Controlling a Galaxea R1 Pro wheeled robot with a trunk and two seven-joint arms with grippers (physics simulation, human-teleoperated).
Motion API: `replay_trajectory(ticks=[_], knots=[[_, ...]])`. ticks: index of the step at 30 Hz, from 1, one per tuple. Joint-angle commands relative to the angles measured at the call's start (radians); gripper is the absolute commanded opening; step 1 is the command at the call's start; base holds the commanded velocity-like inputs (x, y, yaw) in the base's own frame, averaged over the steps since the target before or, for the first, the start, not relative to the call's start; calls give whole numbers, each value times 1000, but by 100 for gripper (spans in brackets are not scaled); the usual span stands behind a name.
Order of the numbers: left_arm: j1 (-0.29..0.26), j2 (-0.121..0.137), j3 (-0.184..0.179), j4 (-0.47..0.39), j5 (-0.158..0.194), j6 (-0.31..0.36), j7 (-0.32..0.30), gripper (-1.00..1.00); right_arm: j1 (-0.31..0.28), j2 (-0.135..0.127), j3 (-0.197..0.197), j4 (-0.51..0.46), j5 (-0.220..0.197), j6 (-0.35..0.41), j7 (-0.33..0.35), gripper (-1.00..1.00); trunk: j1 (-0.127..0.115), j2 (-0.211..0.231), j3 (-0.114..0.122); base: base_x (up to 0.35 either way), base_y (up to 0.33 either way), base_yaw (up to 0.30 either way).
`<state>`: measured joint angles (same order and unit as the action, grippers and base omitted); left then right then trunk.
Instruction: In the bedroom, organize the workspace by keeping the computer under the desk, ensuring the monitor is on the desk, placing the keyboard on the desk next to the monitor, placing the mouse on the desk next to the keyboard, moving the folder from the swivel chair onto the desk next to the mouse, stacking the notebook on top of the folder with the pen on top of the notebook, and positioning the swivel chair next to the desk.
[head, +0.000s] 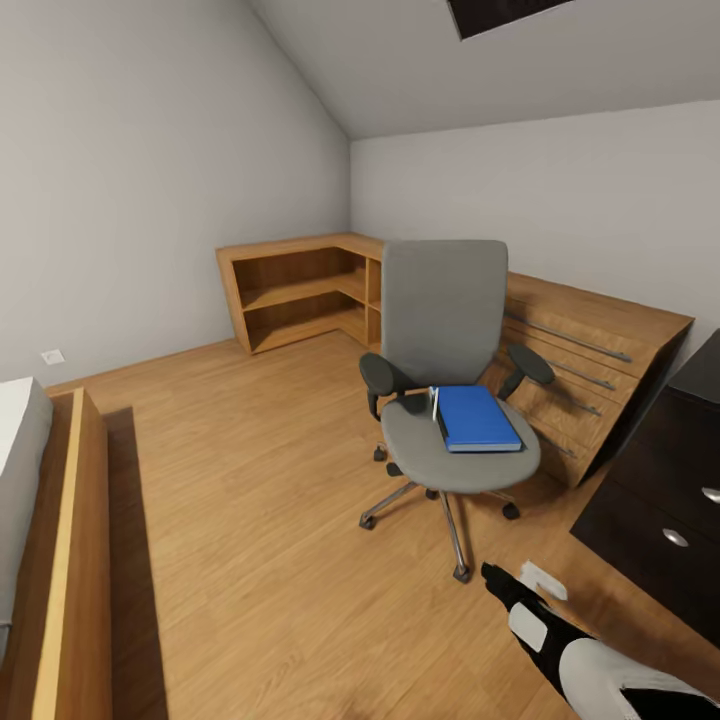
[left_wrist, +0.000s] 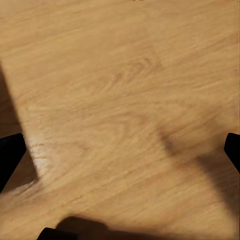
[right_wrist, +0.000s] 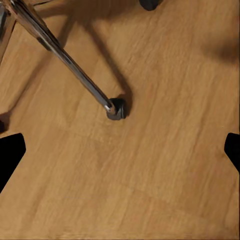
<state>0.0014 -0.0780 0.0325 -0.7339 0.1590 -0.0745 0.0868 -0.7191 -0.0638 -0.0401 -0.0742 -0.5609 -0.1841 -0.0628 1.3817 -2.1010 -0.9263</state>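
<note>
The grey swivel chair (head: 445, 330) stands mid-floor on its chrome base. The blue folder (head: 477, 417) lies flat on its seat, with a thin light stick, seemingly the pen (head: 434, 403), at the folder's left edge. At the right edge is the desk (head: 700, 372), with its black top and dark drawer unit. My right gripper (head: 520, 582) hangs open low over the floor, in front of the chair's base. In the right wrist view that gripper (right_wrist: 120, 150) is above bare floor near a chrome leg and caster (right_wrist: 116, 109). My left gripper (left_wrist: 120, 150) is open over floor.
A light-wood dresser (head: 590, 350) stands right behind the chair, touching or nearly touching its back. A light-wood corner shelf (head: 300, 290) fills the far corner. A wooden bed frame (head: 75, 560) runs along the left. Open wood floor (head: 260, 480) lies between the bed and the chair.
</note>
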Motion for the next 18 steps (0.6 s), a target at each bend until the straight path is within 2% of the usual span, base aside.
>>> replay_trajectory(ticks=[1,3,4,8,13,18], knots=[[0,0,1,1,8,-2,1,100,-1,11,-4,34,43,-33,-2,100,-4,7,3,0,0,0],[0,2,1,2,8,-3,1,100,2,22,-5,57,80,-61,-2,100,-12,21,9,0,0,0],[0,4,1,5,8,-4,1,100,12,30,-5,71,114,-83,-2,100,-16,28,12,0,0,0],[0,7,1,19,8,-6,1,100,74,40,-4,88,174,-116,-2,100,-31,56,25,0,0,0],[0,12,2,35,10,-9,1,100,122,42,-5,94,203,-131,-3,100,-50,91,40,0,0,0],[0,14,4,64,12,-13,1,100,140,37,-6,95,211,-131,-7,100,-69,126,56,0,0,0]])
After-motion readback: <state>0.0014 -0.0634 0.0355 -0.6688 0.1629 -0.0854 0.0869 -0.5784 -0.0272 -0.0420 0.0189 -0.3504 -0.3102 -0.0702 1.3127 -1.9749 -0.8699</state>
